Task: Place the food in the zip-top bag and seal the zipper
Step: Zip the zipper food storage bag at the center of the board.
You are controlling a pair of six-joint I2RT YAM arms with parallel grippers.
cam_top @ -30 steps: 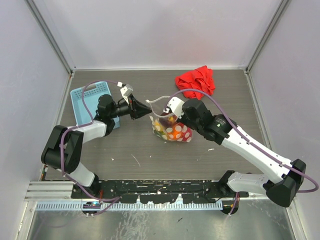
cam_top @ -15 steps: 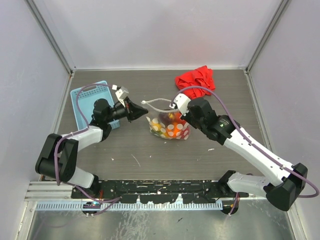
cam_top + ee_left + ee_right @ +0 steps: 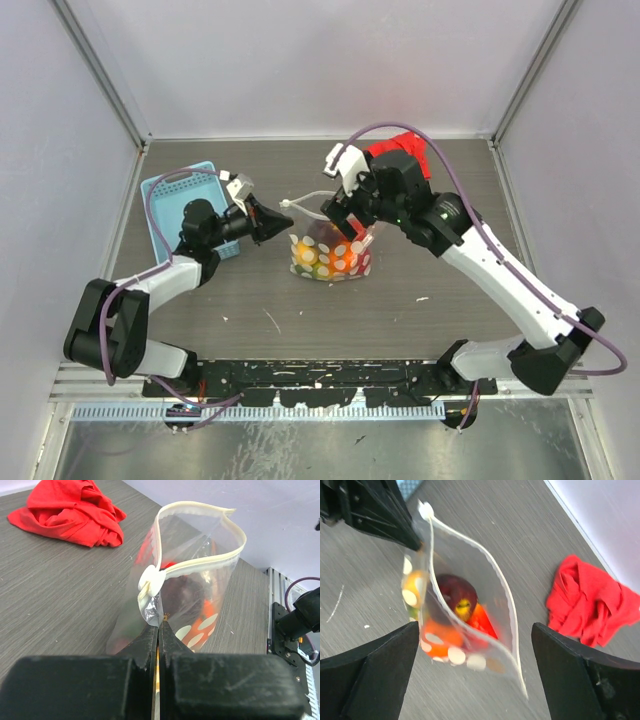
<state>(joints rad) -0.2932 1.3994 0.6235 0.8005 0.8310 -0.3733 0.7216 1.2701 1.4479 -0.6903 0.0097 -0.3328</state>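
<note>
The zip-top bag (image 3: 335, 258) stands on the table with its mouth open upward. Inside lies the food (image 3: 454, 594): a dark purple fruit, an orange one (image 3: 439, 632) and a red one (image 3: 484, 621). The zipper (image 3: 200, 562) curves open as a pale strip round the mouth. My left gripper (image 3: 283, 224) is shut on the bag's left corner (image 3: 156, 611), just below the zipper's white end tab (image 3: 150, 577). My right gripper (image 3: 348, 220) hangs above the bag, open wide, with nothing held. Its fingers (image 3: 380, 672) stand either side of the bag in the right wrist view.
A red cloth (image 3: 400, 150) lies at the back right, partly behind the right arm. A light blue basket (image 3: 172, 198) sits at the left, behind the left arm. The enclosure walls rise on three sides.
My right gripper has opened, let go of the bag and risen toward the back. The left gripper has pulled the bag's corner a little left; the bag shifted with it.
</note>
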